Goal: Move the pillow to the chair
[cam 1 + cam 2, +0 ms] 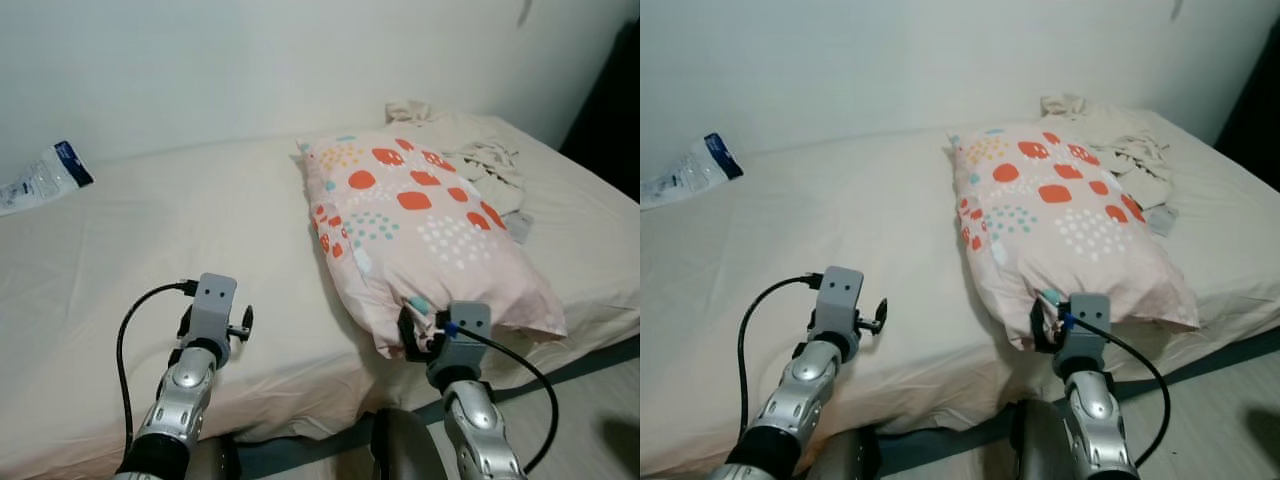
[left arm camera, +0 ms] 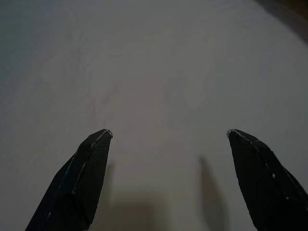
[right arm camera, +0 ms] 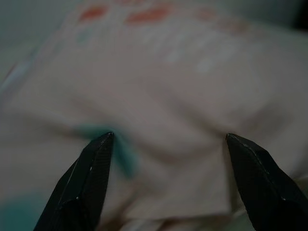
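Observation:
A pale pink pillow (image 1: 420,225) with orange, teal and white dots lies on the bed (image 1: 150,260), its near end at the bed's front edge. My right gripper (image 3: 168,137) is open right at that near end (image 1: 425,320), its fingers spread before the pillow's fabric (image 3: 183,96). My left gripper (image 2: 168,134) is open over bare sheet (image 2: 154,72) to the left of the pillow, near the bed's front edge (image 1: 215,315). No chair can be made out.
Crumpled cream cloth (image 1: 480,150) lies behind and right of the pillow. A plastic packet (image 1: 40,178) rests at the bed's far left by the white wall. Grey floor (image 1: 590,400) shows at the lower right, with a dark object (image 1: 610,110) at the right edge.

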Tool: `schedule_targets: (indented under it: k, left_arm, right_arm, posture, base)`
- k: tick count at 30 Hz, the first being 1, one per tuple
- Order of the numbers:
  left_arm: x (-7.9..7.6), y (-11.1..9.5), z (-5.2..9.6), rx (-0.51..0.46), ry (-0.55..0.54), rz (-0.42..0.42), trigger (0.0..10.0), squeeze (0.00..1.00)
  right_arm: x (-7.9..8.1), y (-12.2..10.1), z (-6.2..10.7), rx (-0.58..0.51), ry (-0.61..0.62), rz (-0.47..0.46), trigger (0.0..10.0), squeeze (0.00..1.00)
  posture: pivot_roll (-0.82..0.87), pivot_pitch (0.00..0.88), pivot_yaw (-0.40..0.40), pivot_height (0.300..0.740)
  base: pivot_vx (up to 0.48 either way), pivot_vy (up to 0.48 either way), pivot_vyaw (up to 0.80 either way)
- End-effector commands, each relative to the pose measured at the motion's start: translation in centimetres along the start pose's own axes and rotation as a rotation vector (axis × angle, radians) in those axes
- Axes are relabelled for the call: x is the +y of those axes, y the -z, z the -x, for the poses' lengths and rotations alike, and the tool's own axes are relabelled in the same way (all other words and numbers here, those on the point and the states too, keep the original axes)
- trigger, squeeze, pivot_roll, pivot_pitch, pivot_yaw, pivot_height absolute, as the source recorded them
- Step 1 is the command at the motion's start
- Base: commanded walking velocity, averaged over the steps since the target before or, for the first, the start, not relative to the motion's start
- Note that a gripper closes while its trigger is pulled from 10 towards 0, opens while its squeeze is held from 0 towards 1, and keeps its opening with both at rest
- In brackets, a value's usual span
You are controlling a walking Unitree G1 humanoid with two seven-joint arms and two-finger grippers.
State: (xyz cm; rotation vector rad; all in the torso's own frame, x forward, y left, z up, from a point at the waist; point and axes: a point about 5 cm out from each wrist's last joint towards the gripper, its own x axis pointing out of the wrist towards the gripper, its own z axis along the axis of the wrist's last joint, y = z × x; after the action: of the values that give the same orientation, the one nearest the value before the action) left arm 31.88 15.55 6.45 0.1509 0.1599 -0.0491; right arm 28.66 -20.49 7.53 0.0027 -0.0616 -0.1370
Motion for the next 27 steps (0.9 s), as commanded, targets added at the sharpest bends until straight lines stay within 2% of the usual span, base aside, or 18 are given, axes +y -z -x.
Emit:
schedule_targets:
  k: [1,3,6,8,10,12,15,16,20,24,27]
  left_arm:
    - [0.4,0.3,0.1,0.019,-0.004,0.000,10.0,0.00]
    - [0.4,0.3,0.1,0.018,0.001,0.001,10.0,0.00]
    - [0.4,0.2,0.1,0.017,0.003,0.001,10.0,0.00]
    - [0.3,0.1,0.0,0.016,0.012,0.001,10.0,0.00]
    - [0.3,0.1,0.0,0.016,0.014,0.001,10.0,0.00]
    - [0.2,0.1,-0.1,0.018,0.022,-0.002,10.0,0.00]
    - [0.1,0.1,-0.1,0.019,0.025,-0.003,10.0,0.00]
    - [0.1,0.1,-0.1,0.019,0.030,-0.006,10.0,0.00]
    - [0.3,-0.1,-0.1,0.020,0.036,-0.015,10.0,0.00]
    - [0.6,-0.1,0.0,0.021,0.031,-0.021,10.0,0.00]
    - [0.9,0.0,0.1,0.023,0.020,-0.027,10.0,0.00]
  right_arm:
    - [-0.7,-0.7,0.1,-0.043,0.046,-0.012,10.0,0.00]
    - [-2.4,-1.4,-0.1,-0.059,0.127,-0.016,10.0,0.00]
    - [-3.2,-1.6,-0.3,-0.050,0.158,-0.027,10.0,0.00]
    - [-4.3,-1.4,-1.4,0.021,0.153,-0.107,10.0,0.00]
    - [-4.4,-1.5,-1.6,0.028,0.146,-0.118,10.0,0.00]
    - [-4.6,-1.5,-2.4,0.061,0.137,-0.170,10.0,0.00]
    - [-4.8,-1.7,-2.8,0.065,0.142,-0.180,10.0,0.00]
    - [-5.2,-2.0,-3.4,0.068,0.152,-0.190,10.0,0.00]
    - [-7.1,-2.7,-5.3,0.109,0.204,-0.171,10.0,0.00]
    - [-7.5,-3.0,-5.8,0.127,0.196,-0.138,10.0,0.00]
    - [-8.2,-3.5,-6.3,0.145,0.219,-0.061,10.0,0.00]
  posture:
    - [-0.05,0.093,0.004,0.536]
    - [-0.05,0.096,0.008,0.536]
    - [-0.05,0.099,0.011,0.536]
    - [-0.06,0.106,0.017,0.536]
    - [-0.06,0.106,0.017,0.536]
    - [-0.06,0.115,0.022,0.536]
    - [-0.06,0.122,0.026,0.536]
    - [-0.05,0.129,0.029,0.536]
    - [-0.04,0.148,0.032,0.536]
    - [-0.03,0.161,0.036,0.536]
    - [-0.02,0.172,0.031,0.536]
  base:
    - [0.000,0.000,0.00]
    - [0.000,0.000,0.00]
    - [0.000,0.000,0.00]
    - [0.000,0.000,0.00]
    - [0.000,0.000,0.00]
    - [0.000,0.000,0.00]
    - [0.000,0.000,0.00]
    - [0.000,0.000,0.00]
    - [0.000,0.000,0.00]
    - [0.000,0.000,0.00]
    - [0.000,0.000,0.00]
